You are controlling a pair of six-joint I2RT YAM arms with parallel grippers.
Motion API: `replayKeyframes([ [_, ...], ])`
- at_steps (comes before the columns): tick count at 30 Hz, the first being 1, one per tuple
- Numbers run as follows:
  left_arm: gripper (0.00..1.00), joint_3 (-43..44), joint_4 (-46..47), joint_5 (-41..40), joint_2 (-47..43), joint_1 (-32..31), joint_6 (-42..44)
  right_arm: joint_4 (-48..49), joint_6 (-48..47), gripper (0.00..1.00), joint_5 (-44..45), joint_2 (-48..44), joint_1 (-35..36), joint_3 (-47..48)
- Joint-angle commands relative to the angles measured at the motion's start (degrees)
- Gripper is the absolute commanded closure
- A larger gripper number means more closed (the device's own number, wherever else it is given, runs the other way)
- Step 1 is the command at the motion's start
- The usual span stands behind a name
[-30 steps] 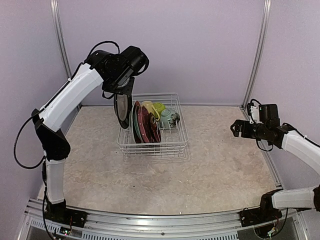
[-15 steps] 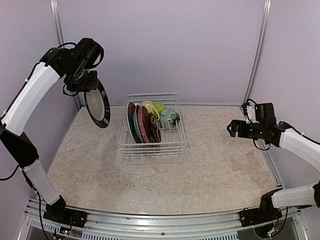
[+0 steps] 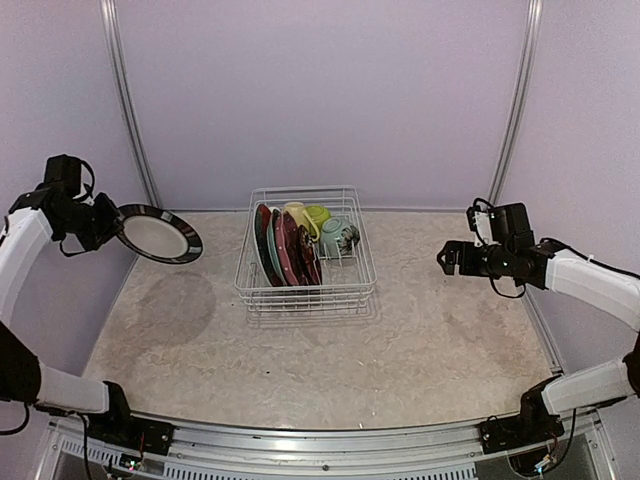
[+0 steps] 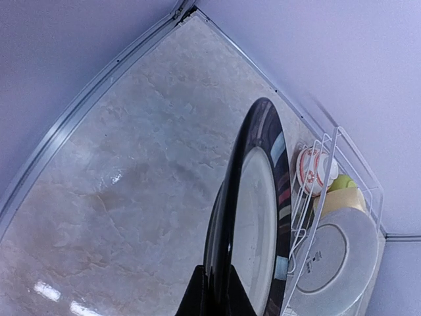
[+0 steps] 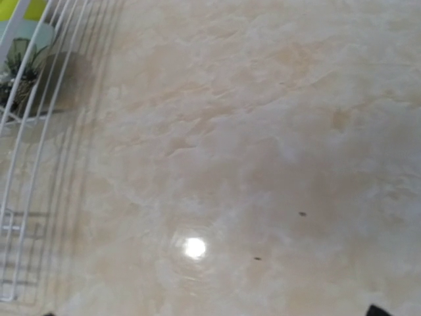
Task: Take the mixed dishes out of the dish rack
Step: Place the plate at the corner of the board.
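Note:
My left gripper (image 3: 112,226) is shut on the rim of a round plate (image 3: 158,233) with a black rim and a white centre. It holds the plate nearly flat, high above the table's far left. In the left wrist view the plate (image 4: 258,210) shows at a steep slant between my fingers (image 4: 197,299). The white wire dish rack (image 3: 305,290) stands mid-table. It holds upright teal (image 3: 270,252) and dark red plates (image 3: 290,250), a pale yellow mug (image 3: 296,213), a lime green bowl (image 3: 317,214) and a pale green bowl (image 3: 335,237). My right gripper (image 3: 447,258) is open and empty, right of the rack.
The rack's wires (image 5: 26,131) and the pale green bowl (image 5: 20,72) show at the left of the right wrist view, over bare marbled tabletop (image 5: 263,164). Purple walls close in the left, back and right. A metal rail (image 3: 300,440) runs along the near edge.
My left arm has swung the black-rimmed plate from just left of the rack out to the far left and tilted it nearly flat. My right gripper has moved a little left, toward the rack.

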Motion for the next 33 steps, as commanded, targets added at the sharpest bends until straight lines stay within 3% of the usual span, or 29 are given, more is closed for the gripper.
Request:
replayKeyframes([
  [1,1.0,-9.9,27.7,17.3,-5.6,4.3,-8.7,2.4,2.2,0.0,1.8,3.4,3.4,3.2],
  [9,1.0,-25.6,51.4,15.4,-3.1,7.2,-18.3,5.8,4.2,0.0,1.4,12.6,7.1,8.3],
  [17,1.0,-32.3,58.5,21.7,2.0,15.3,-19.6,4.4,6.3,0.0,3.9,17.3,10.4,12.8],
  [24,1.0,-33.7,66.6,29.4,12.6,17.0,-24.3,8.1,6.6,0.0,4.2,17.1,11.2,10.0],
  [33,1.0,-33.4,68.9,30.0,19.1,16.9,-21.2,8.4,3.6,0.0,1.9,14.2,11.3,8.0],
])
